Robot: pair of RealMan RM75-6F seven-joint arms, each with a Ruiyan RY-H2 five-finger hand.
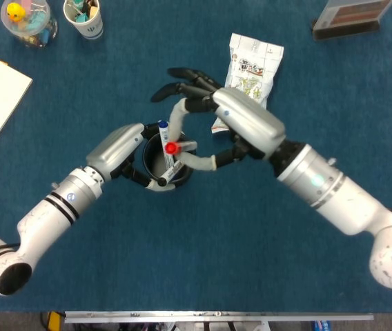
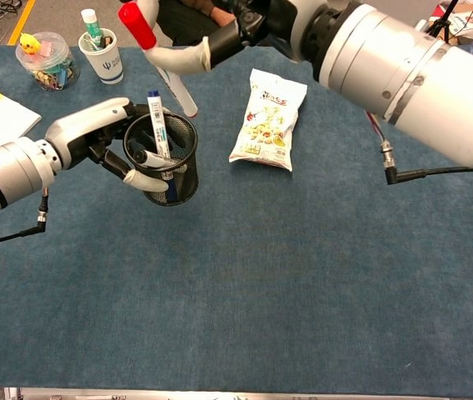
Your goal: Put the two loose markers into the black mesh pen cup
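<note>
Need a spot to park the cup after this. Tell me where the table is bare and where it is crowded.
Bare cloth: the whole near half of the table, below the black mesh pen cup and snack bag. Crowded: around the cup, gripped by the left hand, with the right hand holding the red-capped marker above it; also the far-left corner by the paper cup.

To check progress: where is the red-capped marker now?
The right hand holds the red-capped marker over the mesh cup, which the left hand grips; a blue-capped marker already stands inside.
</note>
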